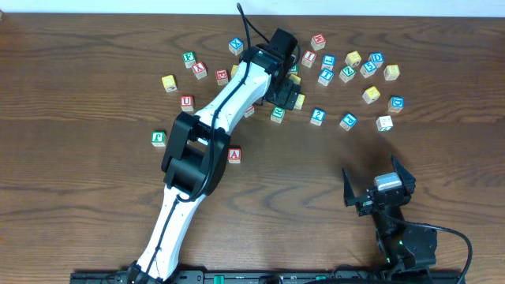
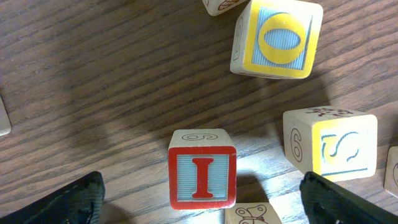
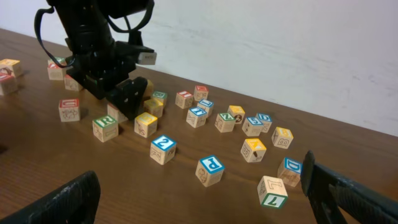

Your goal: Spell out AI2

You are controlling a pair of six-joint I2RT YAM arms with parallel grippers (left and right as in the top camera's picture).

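Step in hand, by the look of it: pickup of the I cube [image 2: 202, 177]. Sits upright on the table [image 2: 93, 74] between the spread fingers of the left gripper [image 2: 202, 202], red I facing the wrist camera. Gripper wide open, gripping nothing, no contact visible. Next, probably: lower, centre on the cube, close without nudging the yellow O cube [image 2: 277, 38] beyond it or the yellow cube [image 2: 336, 146] just beside it, then carry to a spot beside the A cube [image 1: 234, 154], lying alone by the left arm, apart from the scatter. Blue 2 cube [image 1: 317, 115] untouched among the scatter, near the left gripper. Right gripper [image 1: 379, 189] well apart toward the table's near edge, fingers splayed, empty.

Hidden: I cube not findable from overhead, presumably under the left wrist. Fingertips cut off at bottom of left wrist view, so height above table hard to judge. Cropped cube [image 2: 252, 214] below the I cube, butterfly drawing partly visible
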